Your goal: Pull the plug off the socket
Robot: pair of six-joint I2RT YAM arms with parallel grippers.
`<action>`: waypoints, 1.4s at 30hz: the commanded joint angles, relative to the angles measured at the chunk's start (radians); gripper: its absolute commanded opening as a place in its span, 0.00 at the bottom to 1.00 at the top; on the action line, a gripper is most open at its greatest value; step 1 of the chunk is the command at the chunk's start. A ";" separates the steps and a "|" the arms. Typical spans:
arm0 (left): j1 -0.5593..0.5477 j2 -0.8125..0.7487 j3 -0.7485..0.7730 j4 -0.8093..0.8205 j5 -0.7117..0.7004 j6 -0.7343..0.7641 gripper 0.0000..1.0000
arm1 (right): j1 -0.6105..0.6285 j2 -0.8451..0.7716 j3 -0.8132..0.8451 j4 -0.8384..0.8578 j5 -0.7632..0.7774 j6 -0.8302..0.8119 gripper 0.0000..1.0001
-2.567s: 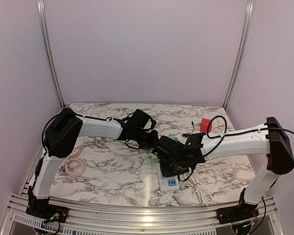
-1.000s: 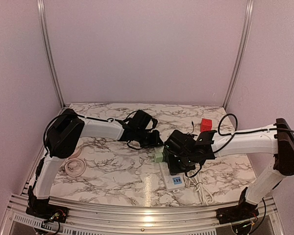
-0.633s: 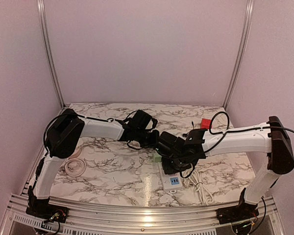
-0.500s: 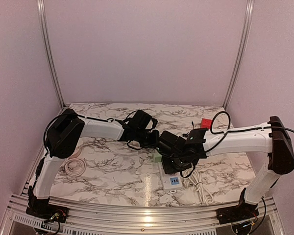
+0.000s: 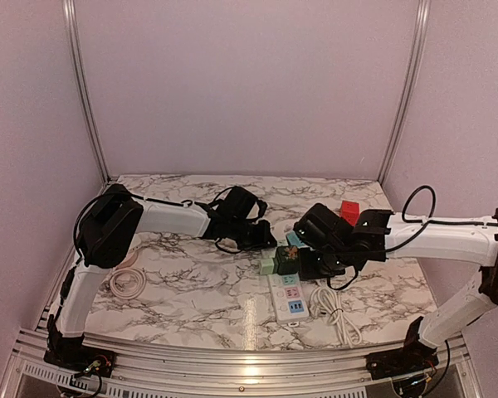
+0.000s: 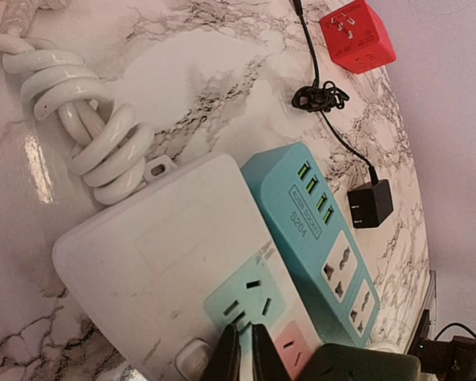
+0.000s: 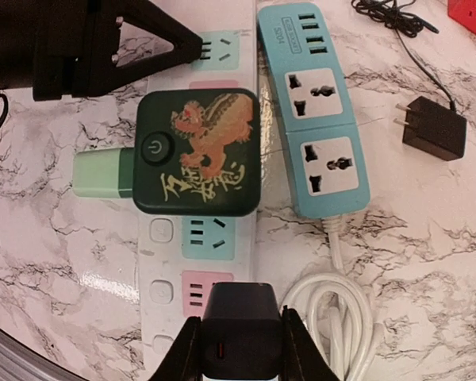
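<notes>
The black plug [image 7: 239,333], clamped in the right fingers [image 7: 295,353], is best drawn straight up, the strip [image 6: 166,262] pinned under closed left fingers [image 6: 259,353].

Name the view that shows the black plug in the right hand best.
Right wrist: the black plug sits bottom centre, gripped by the right hand. The top external view hides it under that hand; the left wrist view misses it.
</notes>
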 commanded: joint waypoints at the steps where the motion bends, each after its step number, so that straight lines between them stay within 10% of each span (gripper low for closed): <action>1: -0.009 0.069 -0.028 -0.256 -0.063 0.039 0.09 | -0.075 -0.070 -0.028 0.012 0.019 -0.033 0.00; 25: -0.015 -0.188 0.047 -0.387 -0.147 0.167 0.14 | -0.891 -0.196 -0.399 0.618 -0.428 -0.164 0.01; 42: -0.022 -0.356 -0.133 -0.348 -0.143 0.182 0.19 | -0.982 -0.094 -0.477 0.732 -0.498 -0.197 0.11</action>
